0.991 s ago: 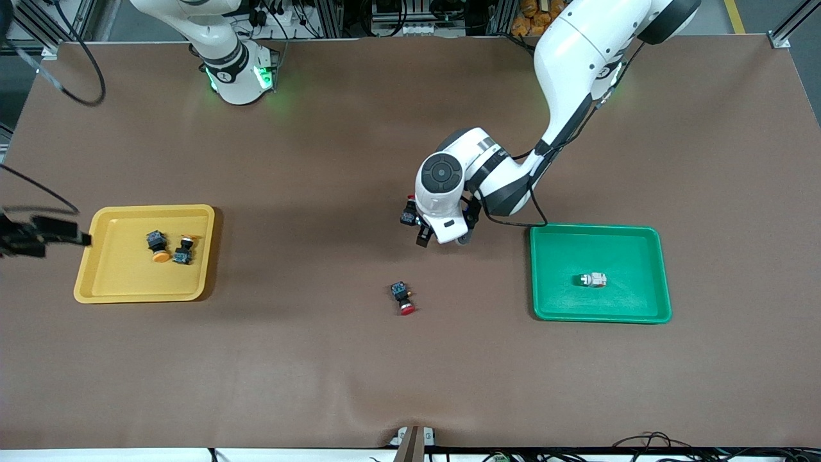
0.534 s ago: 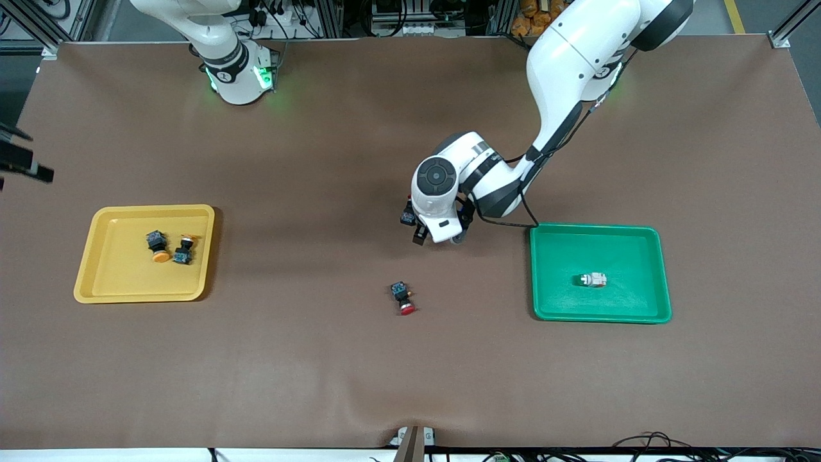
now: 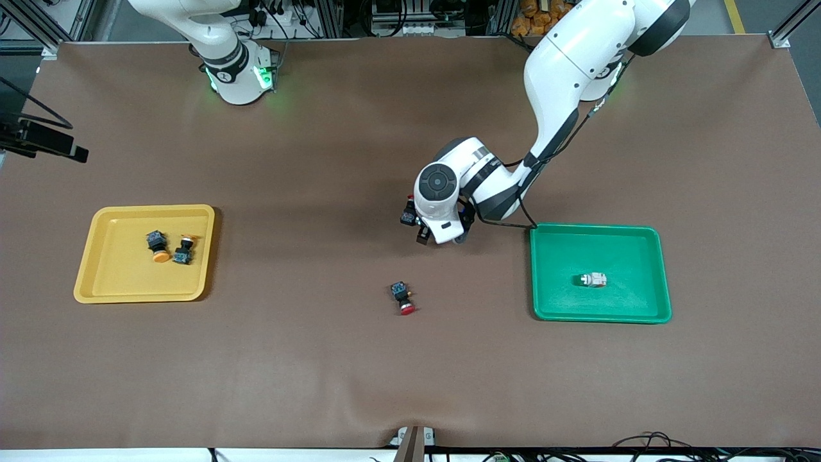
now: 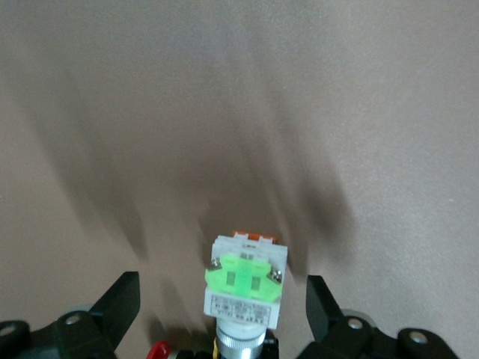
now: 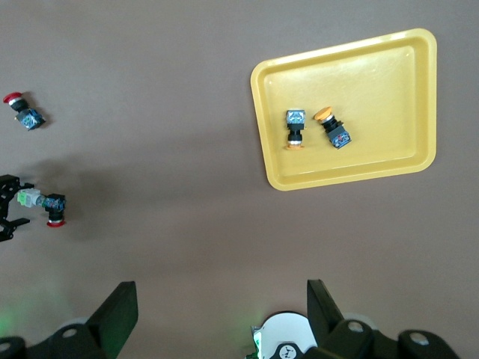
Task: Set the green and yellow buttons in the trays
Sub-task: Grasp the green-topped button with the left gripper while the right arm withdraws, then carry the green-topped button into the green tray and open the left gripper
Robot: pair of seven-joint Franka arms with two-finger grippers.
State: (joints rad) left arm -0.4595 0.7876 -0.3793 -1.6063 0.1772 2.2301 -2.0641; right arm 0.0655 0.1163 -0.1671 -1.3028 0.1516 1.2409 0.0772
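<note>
Two yellow buttons [image 3: 170, 248] are sitting in our yellow tray [image 3: 102, 282]; our left gripper [image 4: 217, 310] is straddling a green button [image 4: 244, 284] open-jawed on the table [image 3: 321, 359], while our right gripper [image 5: 217, 314], also open, is waiting

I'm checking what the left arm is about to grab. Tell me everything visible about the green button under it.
The green button has a white-grey boxy body, a bright green block with small screws, orange at one end and a metal collar. It lies on the brown table between the open left pincer's fingers, not yet gripped, beside a red-capped switch.
</note>
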